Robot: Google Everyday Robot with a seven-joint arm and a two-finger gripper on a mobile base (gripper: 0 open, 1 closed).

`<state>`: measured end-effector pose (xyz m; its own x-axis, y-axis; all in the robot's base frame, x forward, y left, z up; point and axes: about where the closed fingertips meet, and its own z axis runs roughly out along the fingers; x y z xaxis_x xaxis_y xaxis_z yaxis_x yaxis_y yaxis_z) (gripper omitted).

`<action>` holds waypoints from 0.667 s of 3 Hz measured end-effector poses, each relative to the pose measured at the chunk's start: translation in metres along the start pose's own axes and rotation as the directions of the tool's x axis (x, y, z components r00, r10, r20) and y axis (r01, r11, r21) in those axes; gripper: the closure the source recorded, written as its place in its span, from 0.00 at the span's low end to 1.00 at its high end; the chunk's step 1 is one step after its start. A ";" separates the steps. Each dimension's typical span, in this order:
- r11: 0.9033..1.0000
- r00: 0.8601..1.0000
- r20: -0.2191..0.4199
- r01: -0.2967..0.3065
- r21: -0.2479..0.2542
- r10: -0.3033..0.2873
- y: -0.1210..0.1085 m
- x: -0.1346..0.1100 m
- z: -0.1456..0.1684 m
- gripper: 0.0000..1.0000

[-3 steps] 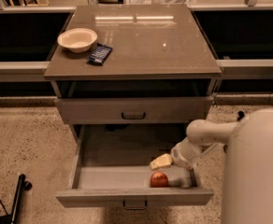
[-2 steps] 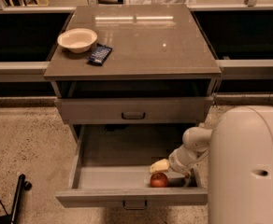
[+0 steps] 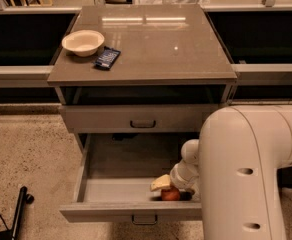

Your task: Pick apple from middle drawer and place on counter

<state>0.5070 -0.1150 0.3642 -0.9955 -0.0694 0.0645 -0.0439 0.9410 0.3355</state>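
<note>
The middle drawer (image 3: 117,190) is pulled open below the shut upper drawer (image 3: 141,118). The apple (image 3: 170,195), small and red-orange, lies on the drawer floor near the front right. My gripper (image 3: 172,187) is down inside the drawer, right over the apple and touching or nearly touching it, with a pale yellowish part of it showing just left of the apple. My big white arm (image 3: 246,169) hides the right end of the drawer. The glossy grey-brown counter (image 3: 156,49) is the cabinet's top.
A cream bowl (image 3: 83,42) and a dark packet (image 3: 107,57) sit on the counter's left side. A black rod (image 3: 18,212) lies on the speckled floor at the lower left. Dark shelving runs behind the cabinet on both sides.
My arm has swung left and closer to the camera, covering more of the drawer's right side. The gripper has sunk lower onto the apple, which has stayed in place.
</note>
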 end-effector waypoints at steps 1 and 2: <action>1.000 0.999 -0.034 0.004 0.009 -0.003 0.015 0.011 0.003 0.25; 1.000 0.998 -0.059 0.011 -0.006 -0.011 0.022 0.014 0.007 0.49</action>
<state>0.4914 -0.0925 0.3660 -0.9882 -0.0996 0.1161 -0.0545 0.9383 0.3415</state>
